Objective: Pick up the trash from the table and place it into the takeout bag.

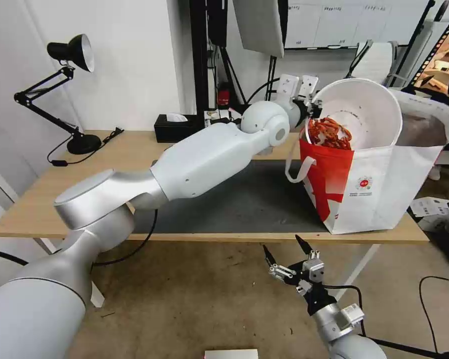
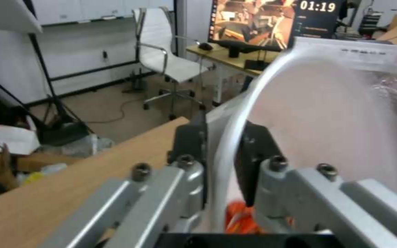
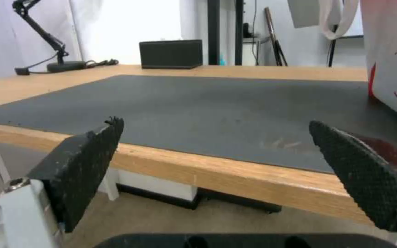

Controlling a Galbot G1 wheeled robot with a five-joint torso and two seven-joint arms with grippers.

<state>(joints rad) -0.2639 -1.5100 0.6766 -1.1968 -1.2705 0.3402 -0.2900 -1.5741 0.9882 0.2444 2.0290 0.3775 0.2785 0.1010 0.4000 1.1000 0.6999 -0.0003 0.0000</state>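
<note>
One white round bowl of red shells (image 1: 356, 117) is being tipped into the big white-and-red takeout bag (image 1: 384, 189), rim clamped by the left gripper (image 2: 221, 151); mat beside the bag looks cleared, so probably nearly done. Right gripper (image 1: 287, 252) is parked below the bag, fingers apart.

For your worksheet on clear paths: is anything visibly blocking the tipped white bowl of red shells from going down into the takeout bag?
Nothing visible does. The left gripper is clamped on the rim of the white bowl, which is tilted over the open mouth of the takeout bag, with the red shells at the bag's edge.

White walls, black desk lamp (image 1: 70, 52), brown floor (image 1: 194, 299).
</note>
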